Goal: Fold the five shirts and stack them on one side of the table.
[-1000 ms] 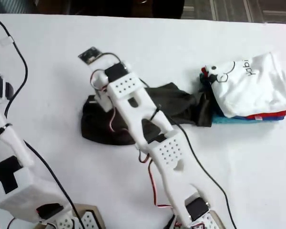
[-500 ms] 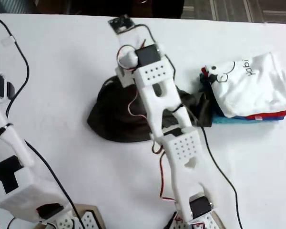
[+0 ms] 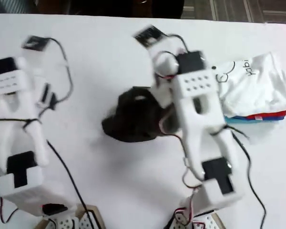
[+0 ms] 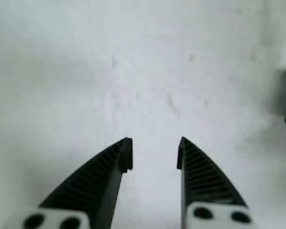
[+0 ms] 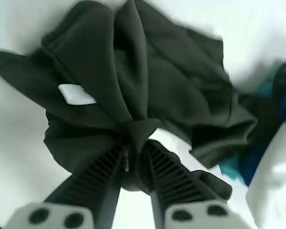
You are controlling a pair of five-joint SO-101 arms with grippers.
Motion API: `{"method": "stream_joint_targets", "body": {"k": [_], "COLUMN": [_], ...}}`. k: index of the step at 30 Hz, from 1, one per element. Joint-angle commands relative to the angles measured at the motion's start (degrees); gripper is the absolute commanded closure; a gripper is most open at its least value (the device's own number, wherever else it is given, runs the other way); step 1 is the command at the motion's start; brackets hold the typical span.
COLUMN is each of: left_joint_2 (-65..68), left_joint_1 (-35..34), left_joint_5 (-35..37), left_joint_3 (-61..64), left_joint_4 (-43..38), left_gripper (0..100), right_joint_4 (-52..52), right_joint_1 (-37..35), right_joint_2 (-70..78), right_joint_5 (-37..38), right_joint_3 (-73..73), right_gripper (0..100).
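A black shirt [image 3: 133, 119] lies bunched in the middle of the table, just left of a stack of folded shirts [image 3: 250, 93] with a white one on top. My right gripper [image 5: 136, 143] is shut on a pinch of the black shirt [image 5: 133, 81], lifting a fold of it. In the high view the right arm [image 3: 200, 114] leans over the shirt's right part. My left gripper [image 4: 154, 153] hangs open over bare white table, nothing between its fingers. The left arm [image 3: 14, 119] stands at the table's left side.
The stack [image 5: 271, 157] shows blue and white edges beside the black shirt. Black cables [image 3: 69, 167] run across the table near the arm bases. The table's far edge [image 3: 86, 14] borders a dark floor.
The right arm has swung right toward the stack, dragging the black shirt with it and bunching it up. The left arm has risen and moved into the table's left area.
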Motion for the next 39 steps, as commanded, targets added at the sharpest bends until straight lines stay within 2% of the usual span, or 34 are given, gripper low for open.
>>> {"method": "stream_joint_targets", "body": {"k": [1,5,10,19,32,39], "left_joint_2": [-2.5,-3.0,-2.7,-3.1,-2.5,-1.8], "left_joint_1": [8.8,16.9,23.3,34.5,43.7,44.7], "left_joint_5": [-0.1,0.3,0.3,0.4,1.8,1.8], "left_joint_3": [2.3,2.2,2.4,2.1,2.6,4.2], "left_joint_4": [-2.3,-1.6,-1.2,3.0,-7.5,-10.5], "left_gripper": [82,82,82,82,82,82], "right_joint_4": [-5.3,-9.3,-15.0,-16.5,-16.1,-16.1], "right_joint_1": [5.0,10.0,13.8,14.0,14.1,14.1], "right_joint_2": [-8.9,-15.9,-24.8,-28.9,-29.2,-29.3], "right_joint_5": [4.4,7.2,7.6,7.3,7.1,7.1], "right_joint_3": [13.6,26.0,36.6,41.1,41.1,41.1], "right_gripper": [97.8,97.8,97.8,97.8,97.8,97.8]}}
